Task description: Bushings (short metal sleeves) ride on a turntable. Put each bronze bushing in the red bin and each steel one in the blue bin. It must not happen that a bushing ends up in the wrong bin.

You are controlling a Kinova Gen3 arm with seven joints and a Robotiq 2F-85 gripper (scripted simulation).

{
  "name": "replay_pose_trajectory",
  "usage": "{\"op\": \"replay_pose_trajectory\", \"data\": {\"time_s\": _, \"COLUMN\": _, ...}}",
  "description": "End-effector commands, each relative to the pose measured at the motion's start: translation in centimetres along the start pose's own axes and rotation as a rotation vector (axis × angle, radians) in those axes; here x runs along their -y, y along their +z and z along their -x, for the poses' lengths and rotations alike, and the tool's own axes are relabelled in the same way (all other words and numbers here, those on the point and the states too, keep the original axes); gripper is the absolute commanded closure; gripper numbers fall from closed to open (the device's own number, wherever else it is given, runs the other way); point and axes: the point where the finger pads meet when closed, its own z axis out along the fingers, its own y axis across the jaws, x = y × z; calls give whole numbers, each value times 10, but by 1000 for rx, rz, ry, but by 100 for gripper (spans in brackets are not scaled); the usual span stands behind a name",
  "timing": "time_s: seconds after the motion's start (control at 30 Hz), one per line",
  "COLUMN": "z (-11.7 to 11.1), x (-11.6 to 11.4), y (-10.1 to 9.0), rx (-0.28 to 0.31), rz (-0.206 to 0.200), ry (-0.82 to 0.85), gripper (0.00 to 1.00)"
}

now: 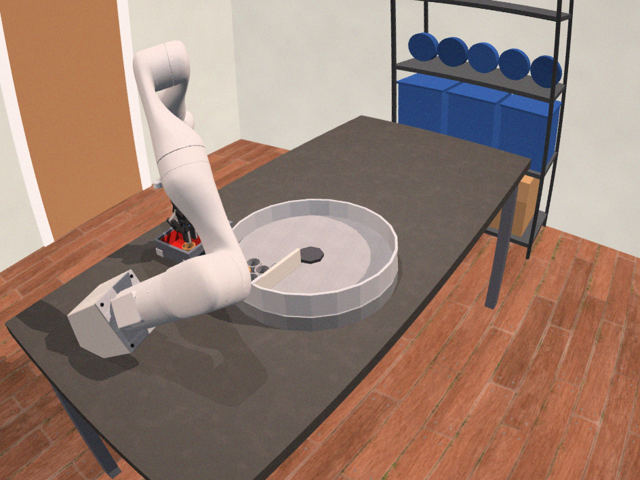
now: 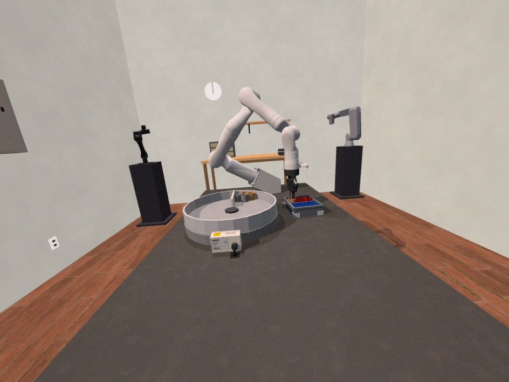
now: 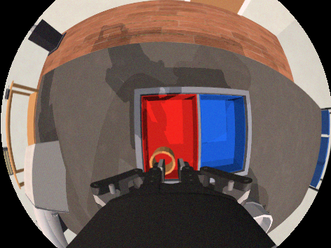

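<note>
My gripper (image 1: 186, 235) (image 2: 292, 195) (image 3: 171, 164) is open a little, with a narrow gap and nothing held. It is just above the red bin (image 2: 302, 198) (image 3: 172, 122). A bronze bushing (image 1: 188, 247) (image 3: 153, 157) stands upright in the red bin's near left corner, under the left finger in the wrist view. The blue bin (image 2: 307, 204) (image 3: 215, 126) is beside it and looks empty. On the turntable (image 1: 361, 301) (image 2: 205, 225), steel bushings (image 1: 262, 270) (image 2: 244, 197) and bronze ones (image 2: 251, 197) cluster beside the divider. The arm partly hides them in the top view.
The turntable has a raised rim, a cream divider (image 1: 278, 270) (image 2: 233, 199) and a dark hub (image 1: 311, 254) (image 2: 231, 210). A white box (image 2: 219, 242) and a small black stand (image 2: 234, 250) are beside its rim. A grey frame (image 3: 249, 133) surrounds both bins.
</note>
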Motion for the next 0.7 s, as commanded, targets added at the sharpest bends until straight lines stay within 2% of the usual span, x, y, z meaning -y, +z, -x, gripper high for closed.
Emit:
{"op": "replay_pose_trajectory", "data": {"time_s": 0.0, "z": -1, "x": 0, "y": -1, "rx": -2, "rz": 1, "ry": 0, "gripper": 81}}
{"op": "replay_pose_trajectory", "data": {"time_s": 0.03, "z": -1, "x": 0, "y": -1, "rx": -2, "rz": 1, "ry": 0, "gripper": 81}}
{"op": "replay_pose_trajectory", "data": {"time_s": 0.2, "z": 0, "x": 0, "y": -59, "rx": -2, "rz": 1, "ry": 0, "gripper": 81}}
{"op": "replay_pose_trajectory", "data": {"time_s": 0.3, "z": 0, "x": 0, "y": -59, "rx": -2, "rz": 1, "ry": 0, "gripper": 81}}
{"op": "replay_pose_trajectory", "data": {"time_s": 0.47, "z": 0, "x": 0, "y": -117, "rx": -2, "rz": 1, "ry": 0, "gripper": 81}}
{"op": "replay_pose_trajectory", "data": {"time_s": 0.67, "z": 0, "x": 0, "y": -117, "rx": -2, "rz": 1, "ry": 0, "gripper": 81}}
